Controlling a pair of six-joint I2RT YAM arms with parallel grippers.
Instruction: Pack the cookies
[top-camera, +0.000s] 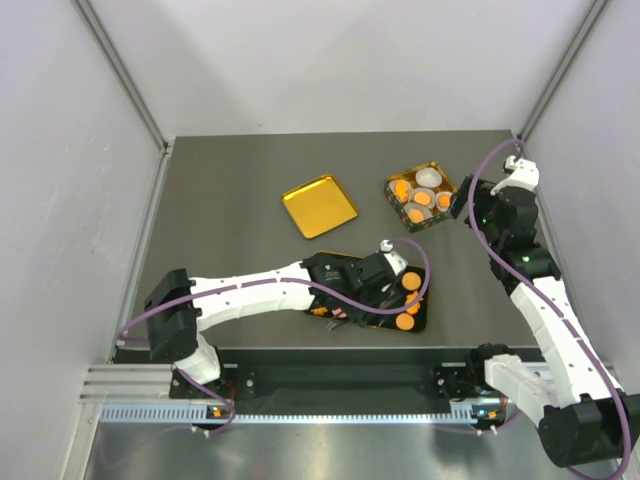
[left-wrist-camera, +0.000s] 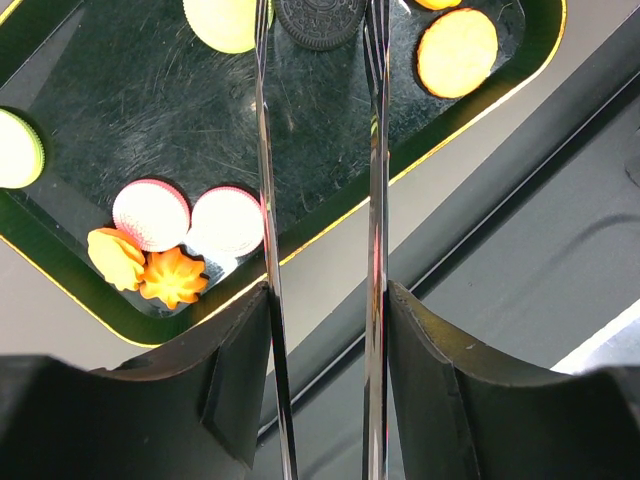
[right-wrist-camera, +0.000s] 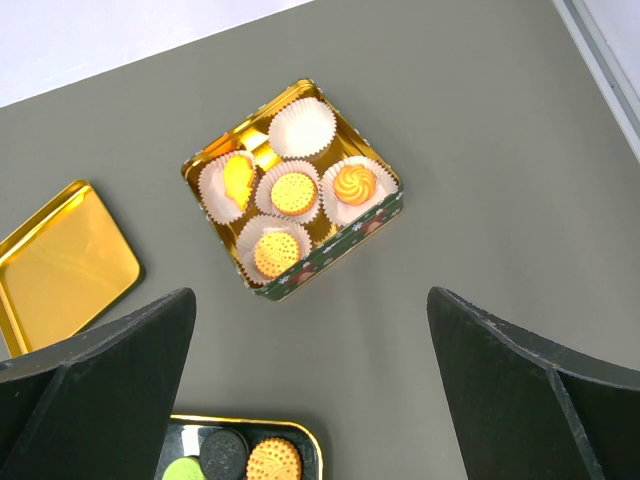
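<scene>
- L hand (left-wrist-camera: 318, 12) over black tray (left-wrist-camera: 100, 110) at near edge of worktop (top-camera: 230, 200).
- Key relation: dark cookie (left-wrist-camera: 320, 25) lies dead ahead, at 12 in L wrist view, right btwn the two thin fingers (left-wrist-camera: 264, 200). Round, so no long axis to line up.
- L hand state: fingers part-way apart, flanking dark cookie. Can't tell if pinching or only bracketing.
- Other cookies in tray, L wrist view: orange disc (left-wrist-camera: 457, 52) at 1, pink ones (left-wrist-camera: 151, 214) and orange flowers (left-wrist-camera: 172, 277) at 8.
- Tin (right-wrist-camera: 340, 240): at approx 1 from L hand in top view, well apart. Four cups filled; empty cup (right-wrist-camera: 302, 128) at tin's 12 in R wrist view.
- R hand (right-wrist-camera: 310, 300) spread wide, holding nothing, near tin's 3 in top view. R nearer tin, L nearer loose cookies.
- Judgement: next = L closes on dark cookie, then lifts, carries toward 1, to empty cup.
</scene>
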